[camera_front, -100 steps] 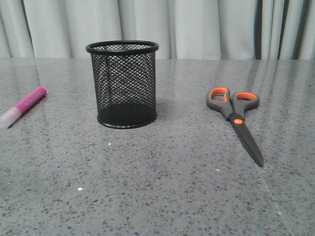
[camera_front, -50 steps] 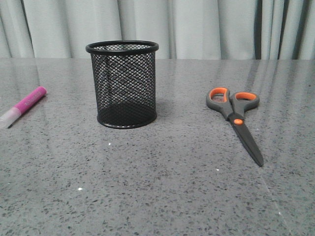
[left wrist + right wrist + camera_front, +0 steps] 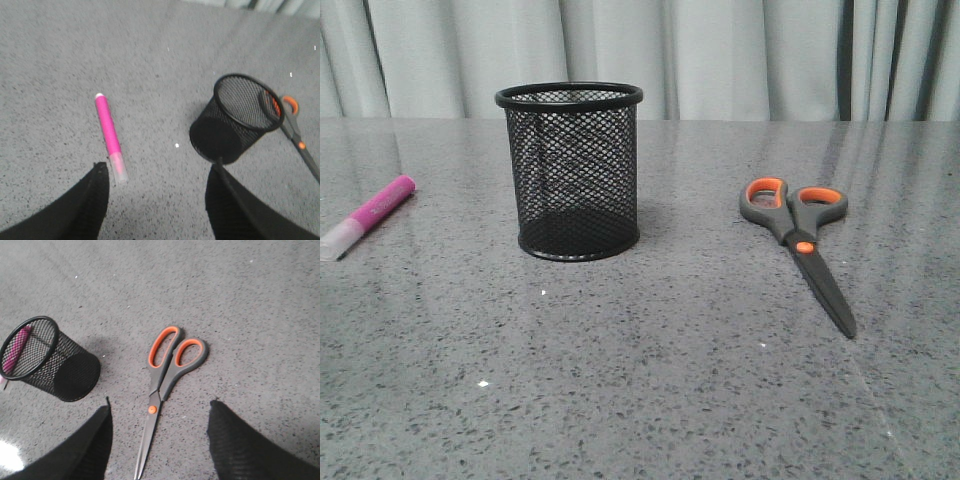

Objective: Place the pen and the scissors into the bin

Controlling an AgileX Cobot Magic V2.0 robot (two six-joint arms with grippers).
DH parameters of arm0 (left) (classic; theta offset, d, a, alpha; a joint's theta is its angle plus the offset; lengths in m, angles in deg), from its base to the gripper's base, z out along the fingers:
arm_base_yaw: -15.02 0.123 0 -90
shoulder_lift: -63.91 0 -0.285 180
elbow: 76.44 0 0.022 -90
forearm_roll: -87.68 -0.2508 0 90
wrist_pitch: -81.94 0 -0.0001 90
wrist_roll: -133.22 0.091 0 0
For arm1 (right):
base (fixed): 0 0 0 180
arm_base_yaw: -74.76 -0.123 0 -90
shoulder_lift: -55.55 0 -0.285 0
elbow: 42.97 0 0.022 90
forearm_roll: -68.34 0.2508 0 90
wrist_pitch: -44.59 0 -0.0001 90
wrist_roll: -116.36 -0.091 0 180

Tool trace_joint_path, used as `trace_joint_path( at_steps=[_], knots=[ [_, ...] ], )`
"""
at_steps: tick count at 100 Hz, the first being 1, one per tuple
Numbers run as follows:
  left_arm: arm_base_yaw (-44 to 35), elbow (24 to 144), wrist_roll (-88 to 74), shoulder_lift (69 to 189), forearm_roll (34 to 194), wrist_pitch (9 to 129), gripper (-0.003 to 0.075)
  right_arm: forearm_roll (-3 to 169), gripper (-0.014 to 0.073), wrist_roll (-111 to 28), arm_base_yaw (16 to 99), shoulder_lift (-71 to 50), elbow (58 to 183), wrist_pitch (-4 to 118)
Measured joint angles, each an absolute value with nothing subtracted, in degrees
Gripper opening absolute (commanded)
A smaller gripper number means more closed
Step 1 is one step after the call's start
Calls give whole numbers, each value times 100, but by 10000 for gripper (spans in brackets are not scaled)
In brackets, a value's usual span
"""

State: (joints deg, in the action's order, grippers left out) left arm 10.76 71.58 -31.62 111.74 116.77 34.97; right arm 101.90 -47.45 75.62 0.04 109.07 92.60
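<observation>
The black mesh bin (image 3: 572, 172) stands upright on the grey table, left of centre. The magenta pen (image 3: 368, 216) lies at the far left, its whitish cap toward me. The scissors (image 3: 798, 243) lie closed at the right, handles away from me. No gripper shows in the front view. In the left wrist view my left gripper (image 3: 157, 172) is open above the table, the pen (image 3: 110, 136) just beside its one finger, the bin (image 3: 235, 120) beside the other. In the right wrist view my right gripper (image 3: 159, 410) is open over the scissors (image 3: 162, 385), the blades between its fingers.
Pale curtains (image 3: 720, 55) hang behind the table's far edge. The grey speckled table (image 3: 650, 380) spreads bare in front of the bin and between bin and scissors. The bin also shows in the right wrist view (image 3: 50, 360), with the pen (image 3: 17, 347) seen through its mesh.
</observation>
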Motion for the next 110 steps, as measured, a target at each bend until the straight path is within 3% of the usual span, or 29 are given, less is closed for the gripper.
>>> trace_joint_path(
  at_steps=[53, 87, 110],
  knots=[
    [1076, 8482, -2872, 13544, 11130, 2327, 395, 10190, 372, -4678, 7562, -395, 11241, 9612],
    [1037, 8821, -2864, 14598, 11041, 2292, 395, 10190, 372, -4655, 7562, -395, 11241, 9577],
    [530, 9000, -2875, 15137, 10830, 2720, 372, 10190, 372, -4661, 7562, -395, 11241, 9478]
  ],
)
